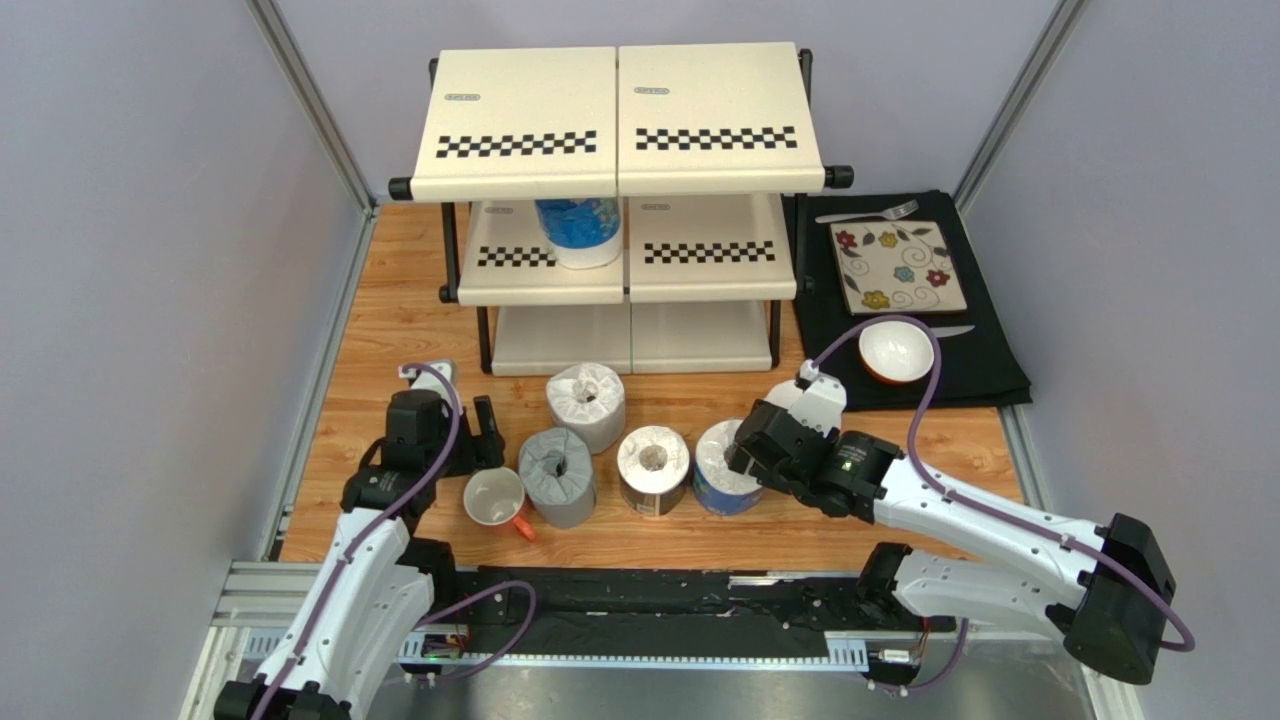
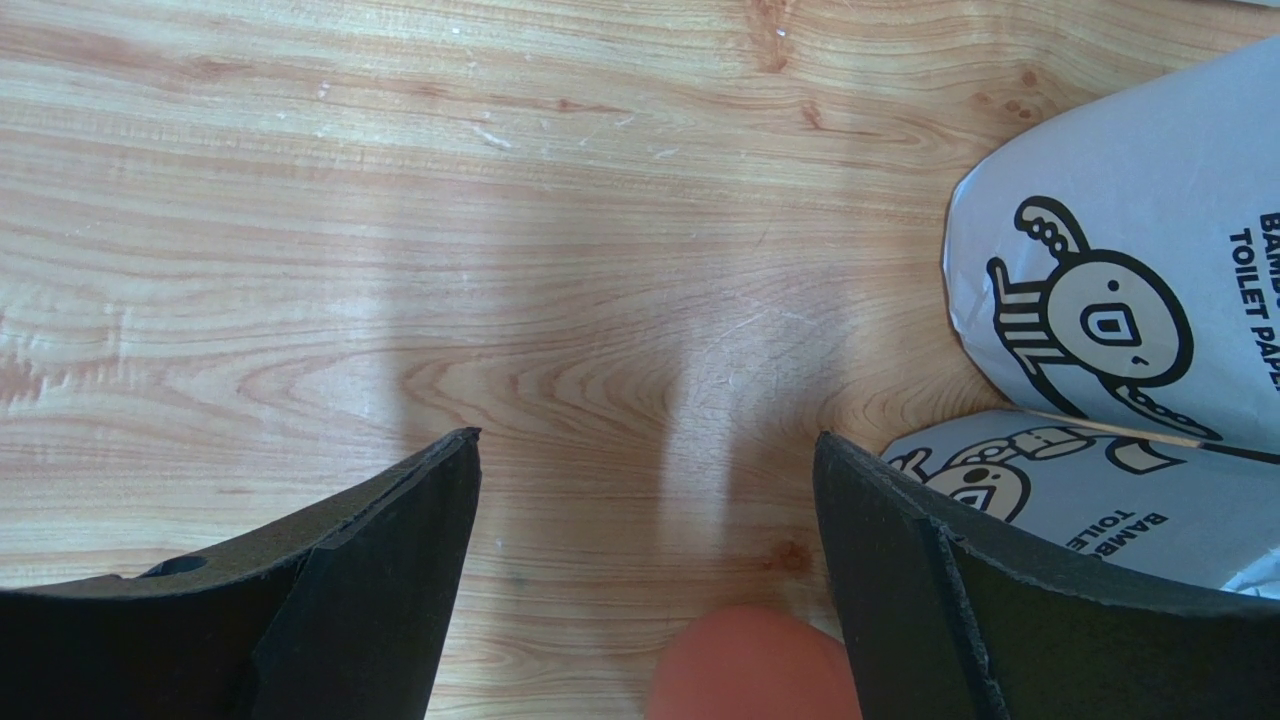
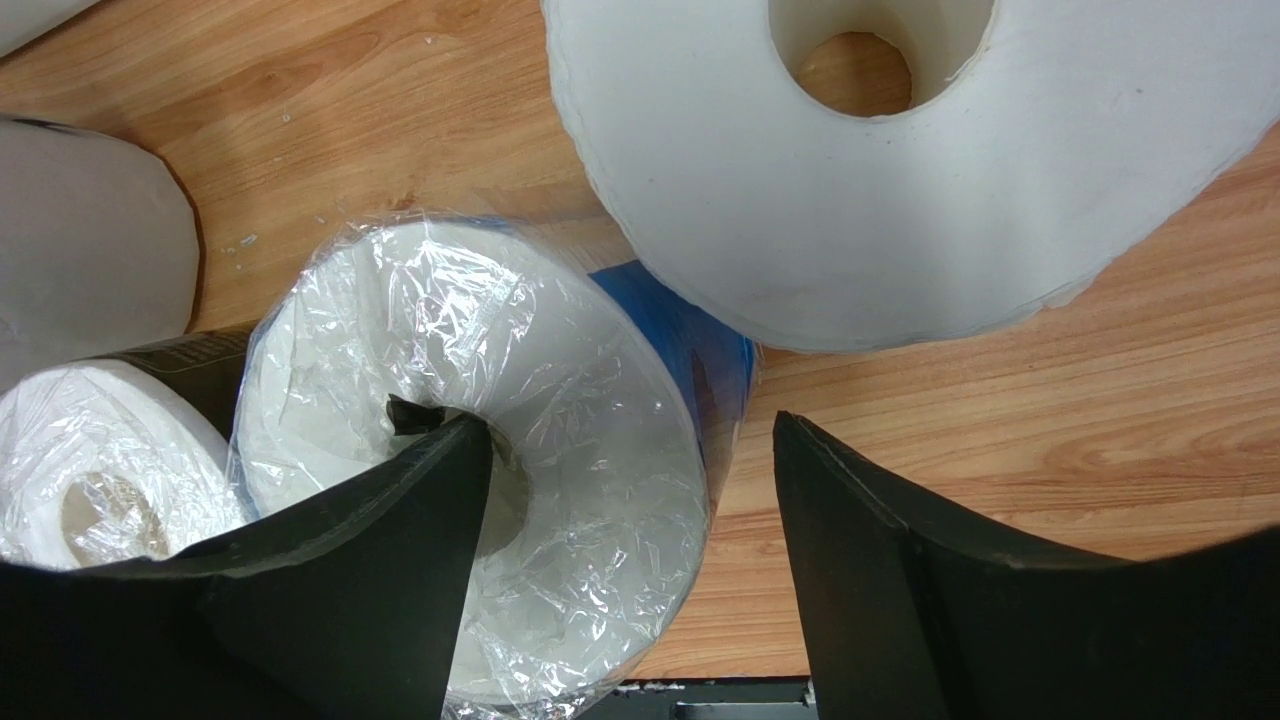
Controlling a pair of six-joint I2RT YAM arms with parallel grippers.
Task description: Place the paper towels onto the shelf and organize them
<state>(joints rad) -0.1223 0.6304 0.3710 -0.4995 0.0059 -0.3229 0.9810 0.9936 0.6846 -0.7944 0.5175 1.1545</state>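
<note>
Top external view: a three-tier cream shelf with checkered strips (image 1: 526, 105) stands at the back of the wooden desk (image 1: 391, 323). Bare wood lies open between its lowest tier and the rolls grouped near the front edge.

The right pincer (image 3: 628, 435) stands part-open astride the wall of a blue-printed, clear-wrapped paper towel roll (image 3: 586, 375), with one finger in the core. The other finger is outside, just clear of the wrap.

This roll stands upright, long axis vertical, with crinkled film over its white top. A plain white roll (image 3: 902, 225) and a dark-wrapped roll (image 3: 90, 450) crowd it.

The left pincer (image 2: 646, 447) gapes wide over bare wood.
</note>
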